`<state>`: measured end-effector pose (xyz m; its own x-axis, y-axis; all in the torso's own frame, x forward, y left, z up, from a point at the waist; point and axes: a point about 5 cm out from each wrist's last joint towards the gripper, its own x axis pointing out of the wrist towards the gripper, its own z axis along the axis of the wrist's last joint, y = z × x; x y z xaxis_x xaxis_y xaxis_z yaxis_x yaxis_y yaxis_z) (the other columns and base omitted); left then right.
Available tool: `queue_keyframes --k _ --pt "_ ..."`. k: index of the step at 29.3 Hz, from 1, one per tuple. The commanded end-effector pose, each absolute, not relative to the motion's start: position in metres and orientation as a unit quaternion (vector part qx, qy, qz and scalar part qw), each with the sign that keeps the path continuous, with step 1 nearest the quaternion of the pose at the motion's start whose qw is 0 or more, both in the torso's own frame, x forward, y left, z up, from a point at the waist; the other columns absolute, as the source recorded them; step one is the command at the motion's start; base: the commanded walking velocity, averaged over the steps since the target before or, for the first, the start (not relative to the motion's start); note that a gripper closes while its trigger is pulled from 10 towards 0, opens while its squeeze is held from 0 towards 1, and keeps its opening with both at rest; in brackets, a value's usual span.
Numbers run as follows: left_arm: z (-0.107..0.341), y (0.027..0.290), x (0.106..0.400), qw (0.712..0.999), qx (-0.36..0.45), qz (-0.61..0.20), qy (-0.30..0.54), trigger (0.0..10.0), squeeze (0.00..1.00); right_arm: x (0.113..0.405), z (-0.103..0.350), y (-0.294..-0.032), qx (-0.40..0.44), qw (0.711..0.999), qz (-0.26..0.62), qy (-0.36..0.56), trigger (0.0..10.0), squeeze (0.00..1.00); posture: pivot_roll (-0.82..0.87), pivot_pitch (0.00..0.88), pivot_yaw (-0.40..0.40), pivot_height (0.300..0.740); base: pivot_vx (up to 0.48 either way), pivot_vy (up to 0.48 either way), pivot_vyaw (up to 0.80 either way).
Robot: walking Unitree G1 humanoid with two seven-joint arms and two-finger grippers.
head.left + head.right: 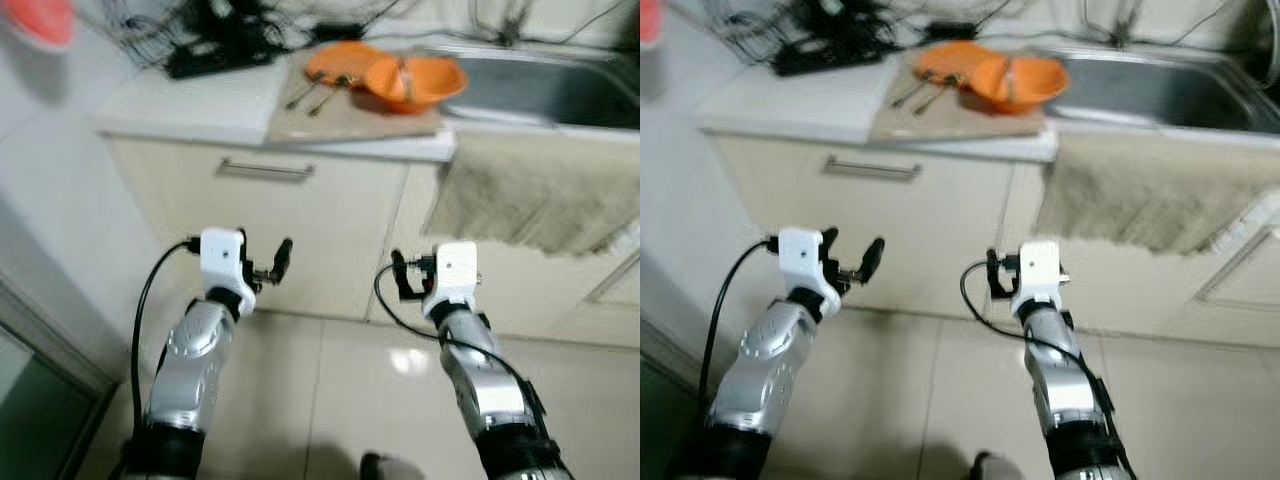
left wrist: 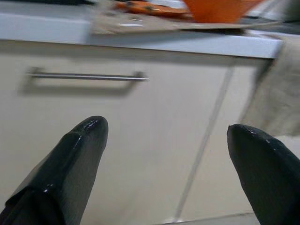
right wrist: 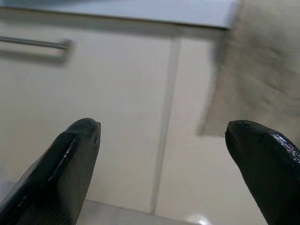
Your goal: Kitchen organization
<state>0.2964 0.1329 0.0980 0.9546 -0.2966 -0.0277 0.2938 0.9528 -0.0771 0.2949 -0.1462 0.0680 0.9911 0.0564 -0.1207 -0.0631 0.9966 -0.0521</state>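
Left eye view: the left gripper (image 1: 281, 262) and right gripper (image 1: 399, 275), both spread and empty, face the cabinet; approach step. Next, reach the orange bowl (image 1: 413, 82) near the counter (image 1: 200, 105) front edge.

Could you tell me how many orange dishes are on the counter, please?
2: an orange bowl on the cutting board beside the sink, and an orange plate touching it on the side away from the sink. Blur could hide others.

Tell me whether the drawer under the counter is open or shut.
Shut. The drawer front sits flush with the neighbouring cabinet door, and its metal handle stands off the front on two posts, with no gap showing beneath the countertop.
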Motion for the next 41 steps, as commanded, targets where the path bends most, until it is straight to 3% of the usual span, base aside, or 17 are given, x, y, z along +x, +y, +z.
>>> queue_keyframes --k 1,12,13,14,15,19,41 --pt "0.098 0.130 0.295 0.986 -0.028 -0.161 0.017 10.0 1.00 0.297 0.069 -0.147 -0.025 0.998 0.024 0.058 10.0 0.00 0.03 0.000 0.032 0.740 0.000 0.000 -0.73" --pt "0.099 0.128 0.296 0.985 -0.022 -0.168 0.012 10.0 1.00 0.297 0.067 -0.143 -0.040 0.997 0.029 0.061 10.0 0.00 0.02 0.000 0.036 0.740 0.000 0.000 -0.60" --pt "0.100 0.128 0.295 0.985 -0.015 -0.170 0.010 10.0 0.75 0.297 0.067 -0.142 -0.042 0.997 0.034 0.061 10.0 0.00 0.03 0.000 0.035 0.740 0.000 0.000 0.00" --pt "0.100 0.127 0.295 0.985 -0.010 -0.171 0.009 10.0 0.75 0.297 0.067 -0.141 -0.042 0.997 0.037 0.060 10.0 0.00 0.03 0.000 0.035 0.740 0.000 0.000 0.00" --pt "0.100 0.127 0.295 0.985 -0.013 -0.173 0.009 10.0 0.00 0.297 0.067 -0.140 -0.042 0.997 0.040 0.060 10.0 0.00 0.03 0.000 0.035 0.740 0.000 0.000 0.00" --pt "0.100 0.129 0.296 0.988 0.001 -0.156 0.006 10.0 0.00 0.298 0.068 -0.139 -0.040 0.997 0.041 0.057 10.0 0.00 0.03 0.000 0.035 0.740 0.000 0.000 0.00" --pt "0.101 0.132 0.299 0.991 0.000 -0.132 0.009 10.0 0.00 0.299 0.067 -0.130 -0.047 0.995 0.066 0.053 10.0 0.00 0.04 0.000 0.026 0.740 0.000 -0.473 0.00"
